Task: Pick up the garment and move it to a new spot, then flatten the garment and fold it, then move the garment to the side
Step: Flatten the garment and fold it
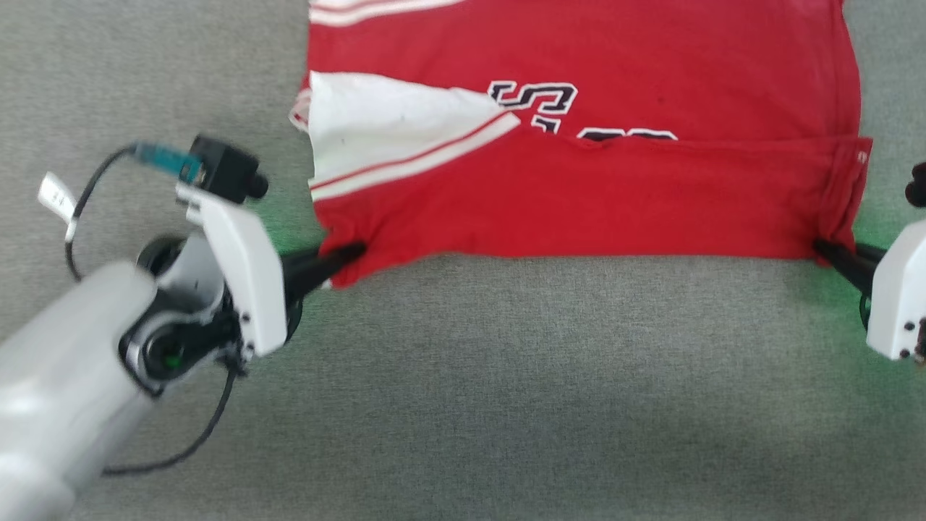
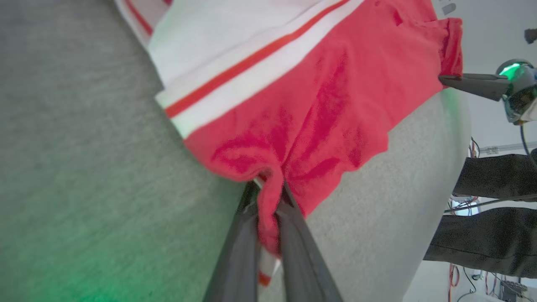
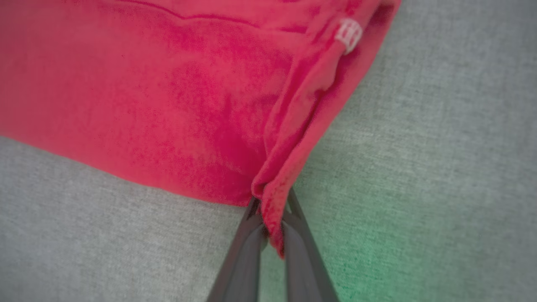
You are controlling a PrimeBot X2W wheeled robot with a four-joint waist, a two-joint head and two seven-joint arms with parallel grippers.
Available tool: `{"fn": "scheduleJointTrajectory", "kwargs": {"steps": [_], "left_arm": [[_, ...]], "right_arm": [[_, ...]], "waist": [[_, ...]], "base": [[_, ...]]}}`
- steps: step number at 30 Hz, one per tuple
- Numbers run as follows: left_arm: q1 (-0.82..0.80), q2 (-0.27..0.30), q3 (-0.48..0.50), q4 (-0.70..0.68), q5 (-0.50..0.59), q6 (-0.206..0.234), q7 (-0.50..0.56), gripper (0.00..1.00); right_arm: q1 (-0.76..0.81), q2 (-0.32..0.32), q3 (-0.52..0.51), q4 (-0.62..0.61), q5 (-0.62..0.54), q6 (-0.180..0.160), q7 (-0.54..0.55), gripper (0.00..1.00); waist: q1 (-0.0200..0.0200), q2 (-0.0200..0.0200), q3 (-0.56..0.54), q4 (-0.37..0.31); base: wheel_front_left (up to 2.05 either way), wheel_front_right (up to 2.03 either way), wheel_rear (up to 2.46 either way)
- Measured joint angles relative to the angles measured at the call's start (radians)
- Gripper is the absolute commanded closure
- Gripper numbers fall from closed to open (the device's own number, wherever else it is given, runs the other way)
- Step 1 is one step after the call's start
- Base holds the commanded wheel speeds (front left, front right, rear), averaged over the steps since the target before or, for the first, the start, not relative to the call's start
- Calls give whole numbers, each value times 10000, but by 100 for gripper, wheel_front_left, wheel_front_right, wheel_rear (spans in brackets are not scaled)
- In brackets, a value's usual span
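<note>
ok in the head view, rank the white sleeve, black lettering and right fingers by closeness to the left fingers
1. white sleeve, just above them
2. black lettering, farther right, near the top edge
3. right fingers, at the view's far right

We log a grey woven surface point(image 1: 506, 376) underneath, tinted in patches by green light point(image 3: 377, 251). Past its edge we see a pale wall point(image 2: 491, 25), loose cables point(image 2: 473, 147) and unidentifiable dark shapes point(image 2: 495, 243).

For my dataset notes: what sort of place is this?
Probably a robotics lab or workshop: the garment lies on a grey fabric-covered table, and loose cables hang before a plain white wall beyond its edge.
</note>
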Motion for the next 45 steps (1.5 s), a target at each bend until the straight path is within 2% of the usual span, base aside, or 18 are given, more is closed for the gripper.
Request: {"fn": "scheduleJointTrajectory", "kwargs": {"steps": [9, 13, 19, 20, 21, 22, 23, 24, 25, 26, 30, 34, 35, 37, 41, 45], "left_arm": [[1726, 1087, -155, -1975, -115, 81, -848, 100], [2507, 1547, -265, -2987, -82, 441, -1294, 100], [3130, 1831, -343, -3818, 2, 842, -1793, 100], [3172, 1837, -311, -3856, 6, 911, -1908, 100], [3209, 1835, -295, -3868, 8, 961, -1964, 100], [3239, 1827, -290, -3868, 21, 986, -2019, 92], [3256, 1820, -272, -3845, 77, 1043, -2113, 65], [3263, 1822, -255, -3818, 157, 1089, -2182, 54], [3271, 1822, -240, -3806, 192, 1116, -2215, 32], [3287, 1825, -213, -3808, 203, 1120, -2320, 0], [3316, 1990, 130, -3822, 215, 1218, -2832, 0], [3318, 2460, 719, -3590, 366, 1701, -3678, 0], [3318, 2541, 1074, -3331, 416, 1933, -4257, 0], [3289, 2533, 1386, -3057, 453, 2031, -4765, 0], [2973, 2531, 2008, -2259, 541, 2504, -5497, 0], [2156, 2495, 2359, -1486, 769, 2545, -5657, 0]], "right_arm": [[1130, -792, 383, -510, 453, 0, 8, 100], [1674, -1141, 305, -742, 598, 0, 50, 100], [2266, -1287, -155, -984, 715, 2, -44, 100], [2341, -1269, -242, -1011, 713, 2, -127, 95], [2388, -1243, -282, -1030, 698, 0, -213, 74], [2417, -1212, -316, -1058, 656, 0, -326, 57], [2439, -1160, -362, -1108, 571, 0, -497, 11], [2455, -1101, -405, -1162, 472, 0, -673, 0], [2458, -1028, -447, -1183, 370, 0, -836, 0], [2460, -976, -474, -1221, 221, 0, -1012, 0], [2461, -625, -825, -1310, -391, -2, -1994, 0], [2336, 82, -1049, -1611, -1283, -2, -3574, 0], [2239, 575, -1083, -1622, -1707, -4, -4383, 0], [2194, 1030, -991, -1595, -2079, 0, -5185, 0], [2007, 1925, -832, -1476, -2698, 0, -6761, 0], [1734, 2721, -639, -1164, -3035, -2, -8036, 0]], "waist": [[0, 0, -671, 155], [0, 0, -792, 199], [0, 0, -794, 232], [0, 0, -798, 234], [0, 0, -805, 231], [0, 0, -813, 227], [0, 0, -823, 215], [0, 0, -837, 193], [0, 0, -854, 165], [0, 0, -869, 133], [0, 0, -949, -9], [0, 0, -971, -283], [0, 0, -975, -469], [0, 0, -974, -670], [0, 0, -948, -1137], [0, 0, -839, -1667]], "base": [[0, 0, 0], [0, 0, 0], [0, 0, 0], [0, 0, 0], [0, 0, 0], [0, 0, 0], [0, 0, 0], [0, 0, 0], [0, 0, 0], [0, 0, 0], [0, 0, 0], [0, 0, 0], [0, 0, 0], [0, 0, 0], [0, 0, 0], [0, 0, 0]]}}
